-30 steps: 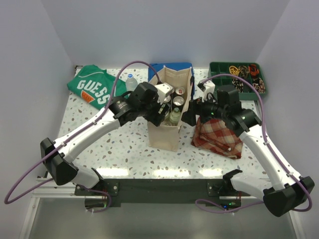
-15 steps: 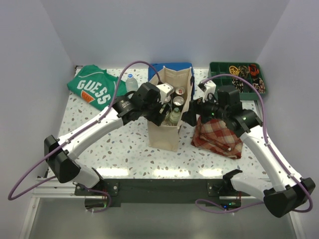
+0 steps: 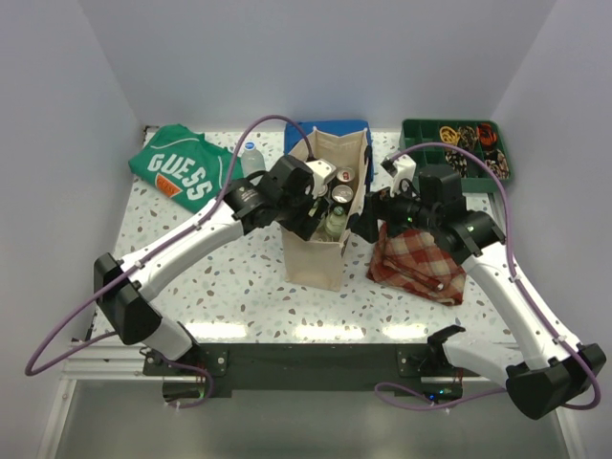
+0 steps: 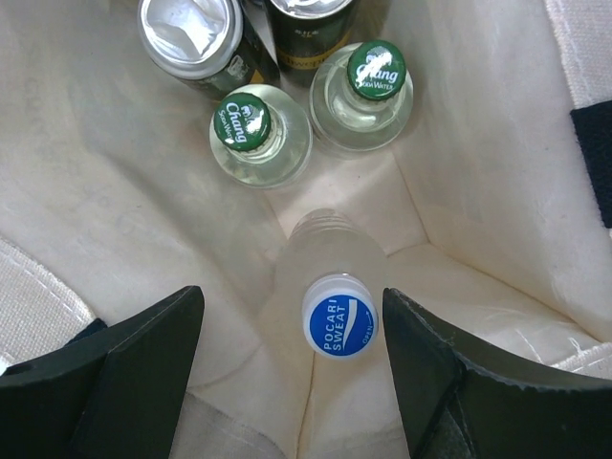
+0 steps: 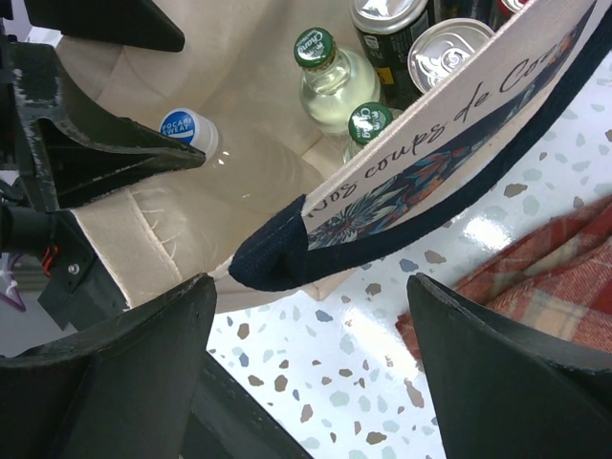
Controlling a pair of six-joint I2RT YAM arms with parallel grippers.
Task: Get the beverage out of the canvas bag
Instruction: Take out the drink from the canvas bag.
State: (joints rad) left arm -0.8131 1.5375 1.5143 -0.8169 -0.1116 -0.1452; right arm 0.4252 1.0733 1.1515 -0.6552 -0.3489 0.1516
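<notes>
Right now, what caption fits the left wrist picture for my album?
Open left hand poised over the blue-capped Pocari Sweat bottle inside the canvas bag, near two green-capped bottles.

Robot lab cell: white walls [image 3: 316, 57] round speckled table [image 3: 239, 287]; L arm [image 3: 182, 244], R arm [image 3: 507, 277] on metal rail [image 3: 86, 368] w/ purple cables [image 3: 271, 119]; staged props – tee [image 3: 182, 172] left of L arm, tray [image 3: 408, 134] beyond R arm.

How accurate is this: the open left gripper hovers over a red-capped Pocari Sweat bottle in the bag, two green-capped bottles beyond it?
One error: the Pocari Sweat bottle has a blue cap, not red, as the left wrist view shows. The open left gripper hovers over it in the bag, two green-capped bottles beyond.
</notes>
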